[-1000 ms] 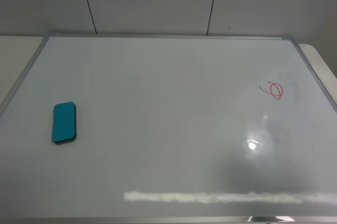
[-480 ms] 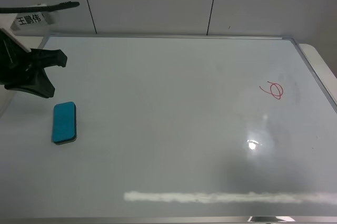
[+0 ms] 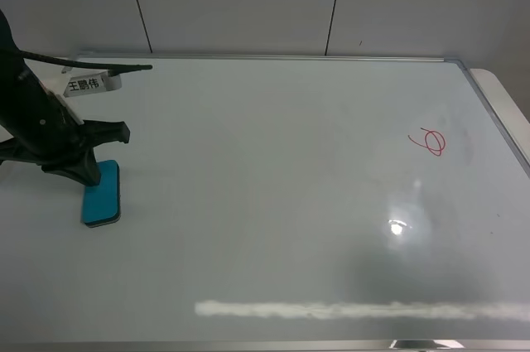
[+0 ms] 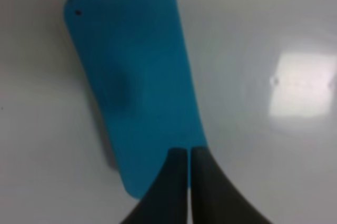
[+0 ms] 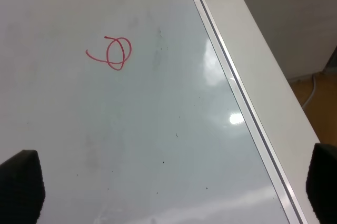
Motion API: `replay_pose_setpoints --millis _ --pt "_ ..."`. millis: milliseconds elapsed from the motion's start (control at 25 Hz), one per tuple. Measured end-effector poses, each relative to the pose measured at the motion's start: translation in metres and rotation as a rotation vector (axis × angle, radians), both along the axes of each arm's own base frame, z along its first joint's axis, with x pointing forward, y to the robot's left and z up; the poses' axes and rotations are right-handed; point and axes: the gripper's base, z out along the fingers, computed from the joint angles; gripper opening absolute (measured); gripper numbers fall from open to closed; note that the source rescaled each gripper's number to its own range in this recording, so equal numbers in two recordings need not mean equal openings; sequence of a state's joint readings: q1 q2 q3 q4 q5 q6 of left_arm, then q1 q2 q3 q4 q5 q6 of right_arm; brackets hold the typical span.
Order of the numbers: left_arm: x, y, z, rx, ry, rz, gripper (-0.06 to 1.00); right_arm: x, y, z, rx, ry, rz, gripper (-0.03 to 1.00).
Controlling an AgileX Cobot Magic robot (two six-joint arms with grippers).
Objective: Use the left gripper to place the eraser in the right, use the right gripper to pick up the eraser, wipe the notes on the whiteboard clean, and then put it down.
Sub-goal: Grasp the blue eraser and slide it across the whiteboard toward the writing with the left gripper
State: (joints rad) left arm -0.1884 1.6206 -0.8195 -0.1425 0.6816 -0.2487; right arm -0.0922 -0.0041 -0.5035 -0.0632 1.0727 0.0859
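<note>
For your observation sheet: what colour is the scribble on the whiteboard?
The scribble is red, clearest in the right wrist view.

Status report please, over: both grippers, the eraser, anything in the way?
Left gripper shut, above eraser end, not gripping. Right gripper open, empty, well away from red scribble. It lies flat on whiteboard. No obstacle seen.

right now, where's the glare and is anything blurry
Exterior high view: a bright spot and a pale streak glare on the whiteboard's lower half. Left wrist view: the eraser is soft, out of focus. Right wrist view: sharp, red scribble crisp.
</note>
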Motion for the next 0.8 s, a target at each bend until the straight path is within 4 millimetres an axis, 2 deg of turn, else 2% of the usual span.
replay_pose_setpoints --millis 200,360,800 --pt "-0.005 0.006 -0.023 0.005 -0.026 0.055 0.00 0.000 0.000 0.000 0.000 0.000 0.000 1.00" --pt "-0.003 0.007 -0.033 0.007 -0.070 0.065 0.00 0.000 0.000 0.000 0.000 0.000 0.000 1.00" --pt "0.002 0.004 -0.057 0.023 0.004 0.073 0.00 0.000 0.000 0.000 0.000 0.000 0.000 1.00"
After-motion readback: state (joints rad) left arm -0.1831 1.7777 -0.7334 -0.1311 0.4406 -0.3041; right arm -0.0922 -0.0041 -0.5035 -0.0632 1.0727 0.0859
